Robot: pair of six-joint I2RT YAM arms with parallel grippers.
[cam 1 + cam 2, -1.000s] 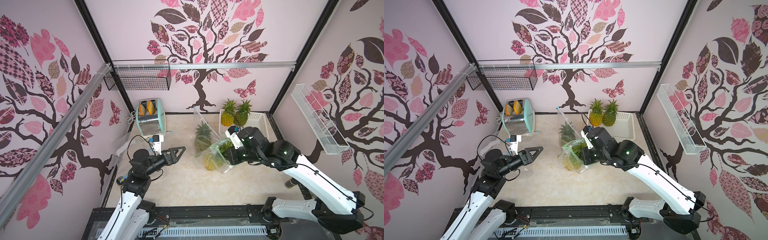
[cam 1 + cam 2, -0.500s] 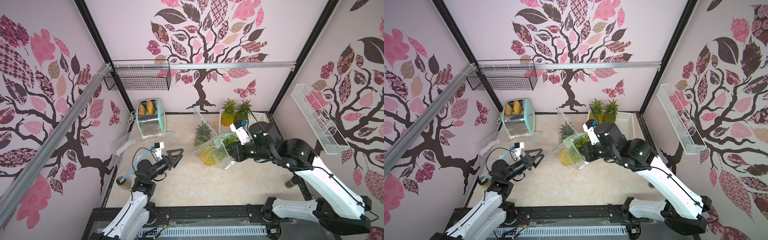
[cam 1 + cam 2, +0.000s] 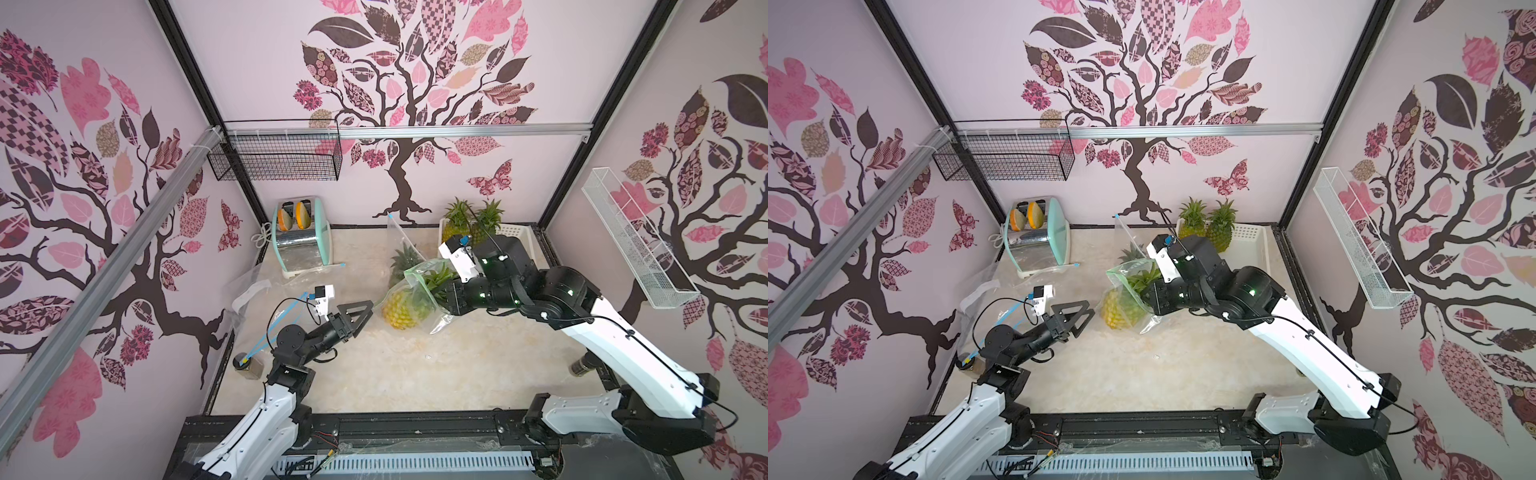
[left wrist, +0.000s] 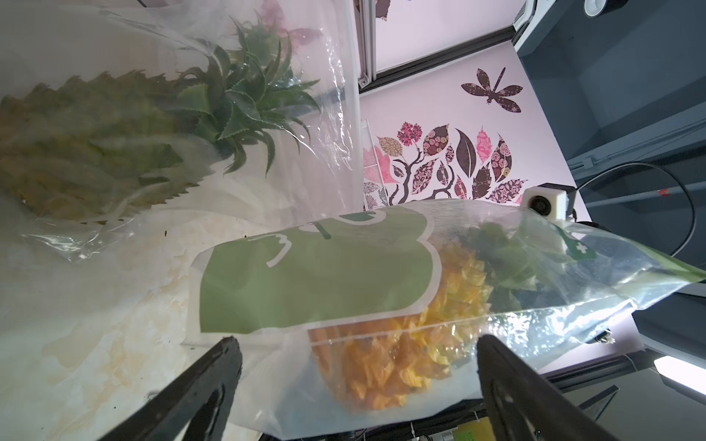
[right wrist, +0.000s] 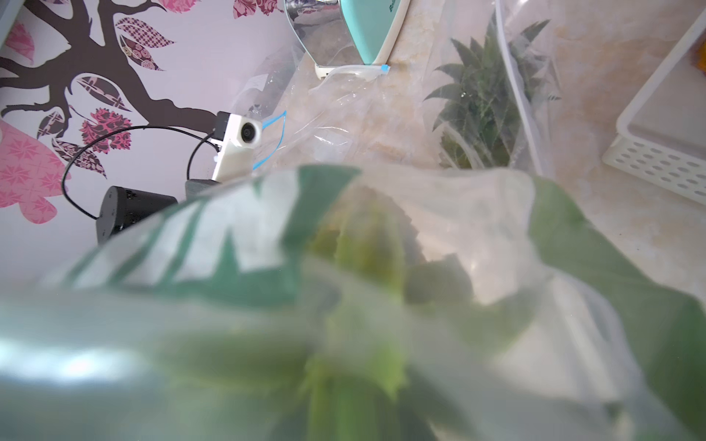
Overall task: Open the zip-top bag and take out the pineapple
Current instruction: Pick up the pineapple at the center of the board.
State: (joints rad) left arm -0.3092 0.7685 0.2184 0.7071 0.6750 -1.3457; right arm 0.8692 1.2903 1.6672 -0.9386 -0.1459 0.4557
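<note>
Hovering left gripper point(image 3: 365, 315): left of centre, jaws at their widest, empty, just short of the bag point(image 3: 417, 286).
Bag: centre of both top views, clear with a green panel, tilted, low end at or near the bench point(image 3: 415, 374); whether the zip is open I cannot tell.
Pineapple point(image 3: 399, 311): inside the bag, yellow body low, crown toward the upper right.
Right gripper point(image 3: 448, 293): right of centre, closed narrow on the bag's top end; fingertips hidden by plastic.
Handling: film looks thin, slick, floppy; fruit likely heavy, stiff, spiky.
Hold: pinch one lip of the mouth; take the fruit by its body.
</note>
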